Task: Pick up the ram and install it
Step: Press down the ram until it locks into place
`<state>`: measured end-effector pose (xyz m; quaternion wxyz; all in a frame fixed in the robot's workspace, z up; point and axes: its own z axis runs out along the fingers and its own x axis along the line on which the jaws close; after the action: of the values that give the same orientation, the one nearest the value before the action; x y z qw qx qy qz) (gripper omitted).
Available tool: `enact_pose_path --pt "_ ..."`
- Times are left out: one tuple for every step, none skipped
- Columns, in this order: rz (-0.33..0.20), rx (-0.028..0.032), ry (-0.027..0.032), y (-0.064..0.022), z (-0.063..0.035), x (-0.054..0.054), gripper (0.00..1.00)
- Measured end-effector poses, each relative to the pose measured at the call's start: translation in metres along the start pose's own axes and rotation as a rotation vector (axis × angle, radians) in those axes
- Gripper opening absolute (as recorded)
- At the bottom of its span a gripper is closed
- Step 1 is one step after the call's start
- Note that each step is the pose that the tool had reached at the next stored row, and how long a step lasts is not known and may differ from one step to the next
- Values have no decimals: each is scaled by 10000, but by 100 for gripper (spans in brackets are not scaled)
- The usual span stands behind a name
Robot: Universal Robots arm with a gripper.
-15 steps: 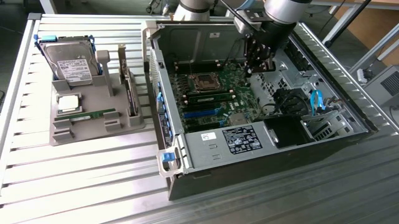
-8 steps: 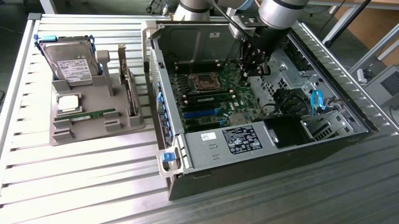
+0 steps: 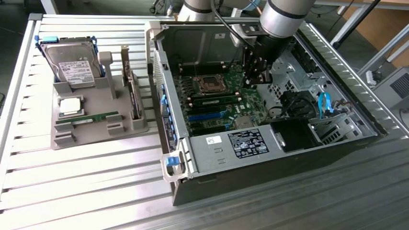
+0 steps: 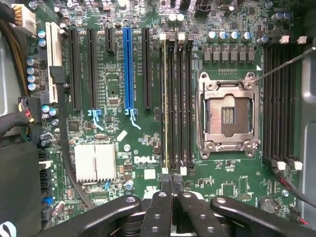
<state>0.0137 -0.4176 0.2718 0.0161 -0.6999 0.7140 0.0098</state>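
A green ram stick stands seated in a motherboard slot beside the empty processor socket. In the wrist view this ram is edge-on in the first of several black memory slots. My gripper hangs inside the open computer case, above the board and off to the exterior view's right of the ram. It is shut, and its fingertips meet with nothing between them, just past the slot's near end. The gripper sits over the latch end of the slots. A second green ram stick lies on the grey fixture.
The grey fixture on the exterior view's left also carries a silver hard drive and a square processor chip. Case walls, the power supply, black and blue cables and a silver heatsink crowd the board.
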Motion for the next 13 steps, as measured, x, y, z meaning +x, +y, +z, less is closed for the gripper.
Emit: enact_pose_path --pt "0 0 0 12 22 1 9" --pt "0 0 0 15 35 1 9" --pt "-2 0 0 16 46 2 9" --pt "-2 0 0 17 55 2 9" --pt "-1 0 0 17 66 3 9" --pt "0 0 0 18 87 3 9" --pt "0 0 0 18 114 4 9" --pt "-1 0 1 18 128 5 9" --pt "0 0 1 18 145 6 9" --pt "0 0 1 19 170 7 9" --pt "0 0 1 20 183 7 9" --pt "0 0 0 20 194 7 9" --pt "0 0 0 20 209 8 9"
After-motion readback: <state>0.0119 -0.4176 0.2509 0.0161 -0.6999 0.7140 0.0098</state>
